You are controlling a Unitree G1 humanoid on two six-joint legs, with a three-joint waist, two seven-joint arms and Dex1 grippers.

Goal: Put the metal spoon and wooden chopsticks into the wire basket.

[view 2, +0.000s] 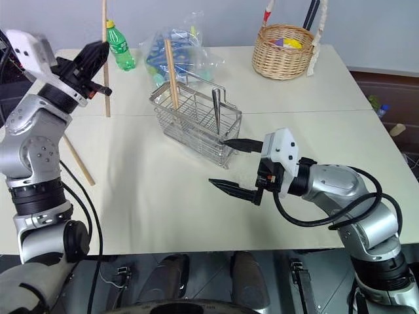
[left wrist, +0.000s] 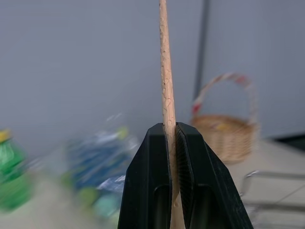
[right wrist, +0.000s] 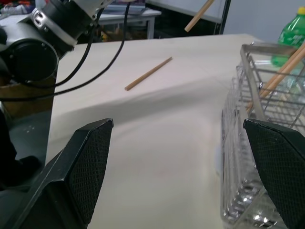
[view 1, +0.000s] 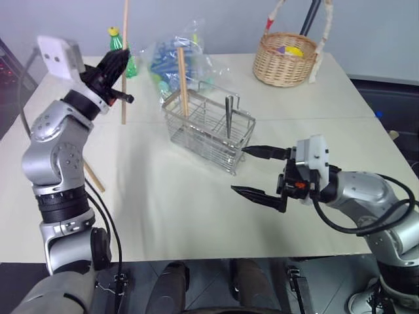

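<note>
Fingers of the left gripper (view 1: 112,66) pinch one wooden chopstick (view 1: 124,46) upright above the table's far-left corner; right gripper (view 1: 263,171) gapes empty beside the wire basket (view 1: 208,127), which stands mid-table holding another chopstick (view 1: 183,82). Gripped near its middle, the stick may swing and miss the basket's narrow compartments.

wicker basket (view 1: 283,60) | green bottle (view 2: 120,47) | plastic bag (view 1: 171,60) | table (view 1: 196,216)
</note>
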